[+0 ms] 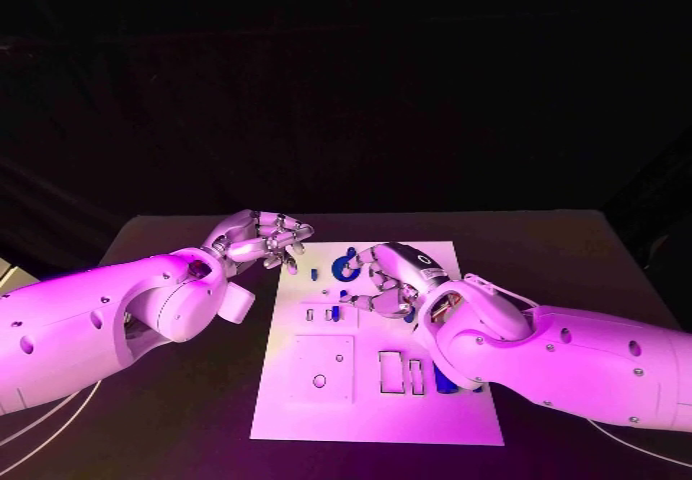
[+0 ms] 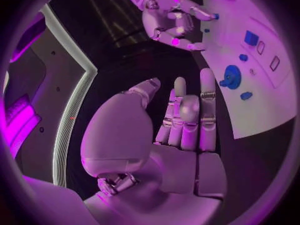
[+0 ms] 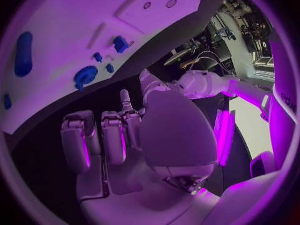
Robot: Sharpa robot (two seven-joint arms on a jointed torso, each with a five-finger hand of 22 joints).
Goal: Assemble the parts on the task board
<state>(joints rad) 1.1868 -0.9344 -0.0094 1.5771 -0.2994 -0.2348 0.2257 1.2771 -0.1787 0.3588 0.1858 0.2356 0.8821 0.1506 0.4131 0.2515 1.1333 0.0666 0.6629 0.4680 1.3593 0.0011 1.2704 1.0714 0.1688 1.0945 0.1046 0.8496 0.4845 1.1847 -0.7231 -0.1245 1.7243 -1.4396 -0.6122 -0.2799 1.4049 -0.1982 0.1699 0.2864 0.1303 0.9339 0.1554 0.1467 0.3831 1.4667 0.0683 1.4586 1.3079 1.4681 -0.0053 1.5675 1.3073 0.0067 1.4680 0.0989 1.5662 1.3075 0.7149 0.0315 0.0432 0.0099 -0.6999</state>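
The white rectangular task board (image 1: 378,400) lies flat in the middle of the black table (image 1: 577,240), its long side running away from the robot. Small blue parts sit on its far half: a round blue knob-like part (image 1: 346,267) near the far edge and a small blue block (image 1: 333,313) a little nearer, beside a few smaller blue bits. A long blue piece (image 1: 444,380) lies near the board's right edge, close to the right arm.

The left hand (image 1: 264,240) hovers just off the board's far left corner, fingers loosely apart and holding nothing; the left wrist view shows its palm bare. The right hand (image 1: 392,282) hangs over the board's far right part, next to the round knob, its fingers curled inward with nothing in them.
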